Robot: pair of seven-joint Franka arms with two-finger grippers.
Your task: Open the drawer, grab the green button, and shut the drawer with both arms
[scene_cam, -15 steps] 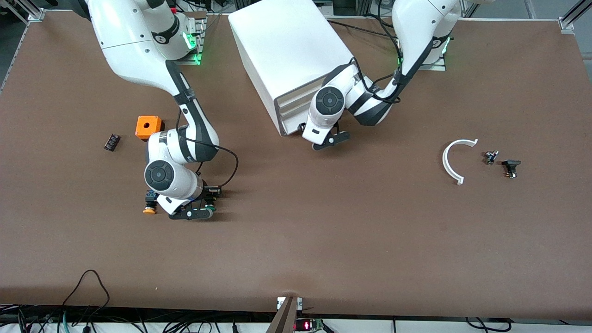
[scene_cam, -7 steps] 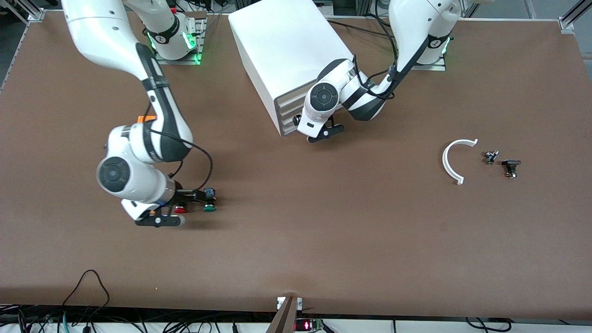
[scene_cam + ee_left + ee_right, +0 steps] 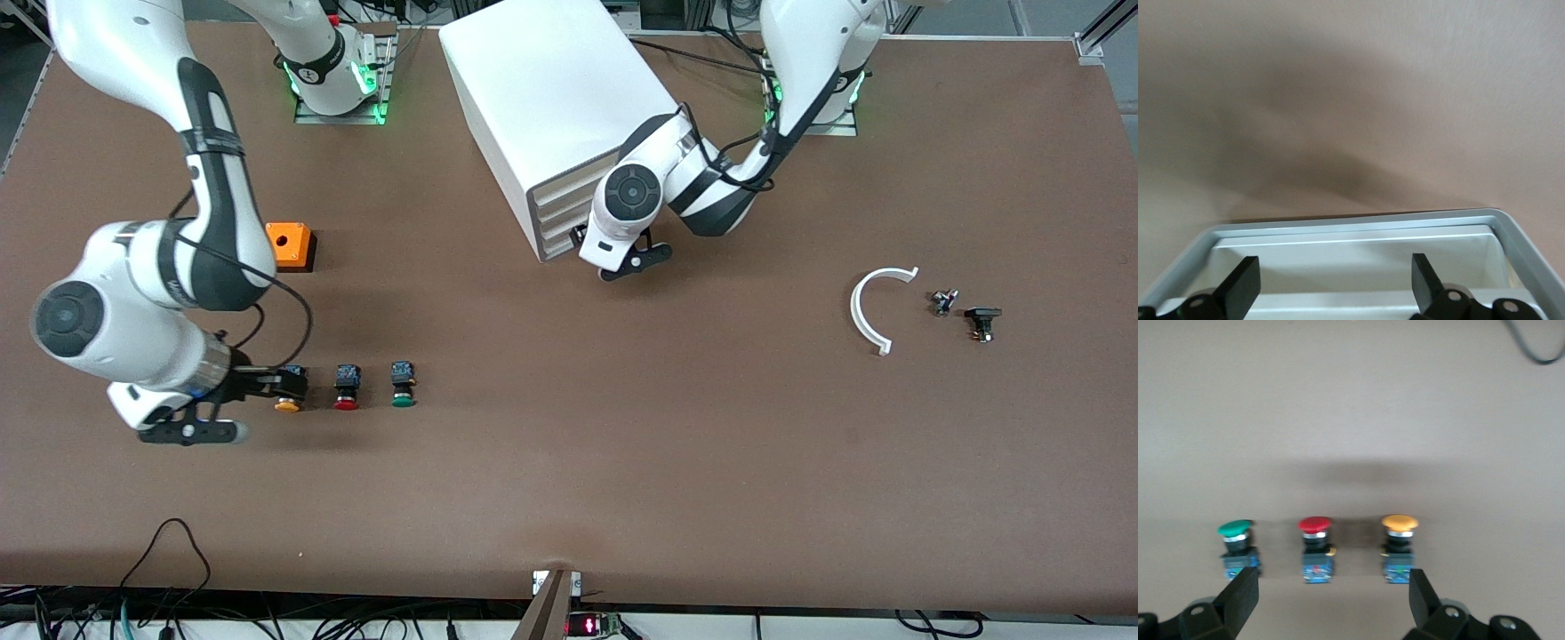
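Left pincer (image 3: 622, 258), fingers apart and empty, at the cabinet's (image 3: 556, 98) lowest drawer (image 3: 1358, 233), which is already shut: closing step, needing no push home. Right pincer (image 3: 236, 404), fingers apart, hangs above the bench (image 3: 622, 444); green button (image 3: 403, 387) at its 3 o'clock, past yellow button (image 3: 287, 396) and red button (image 3: 346, 389).

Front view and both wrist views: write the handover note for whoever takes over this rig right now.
Left gripper: jaws open, empty, at the front of the white box-shaped cabinet, by its lower slat-front drawers.
Right gripper: jaws open, empty, raised above and beside the yellow-capped pushbutton.
Green-capped pushbutton stands on the brown table, in a row with the red-capped pushbutton.
Done: green button lies out on the table.
Left: confirm the drawer is fully shut.
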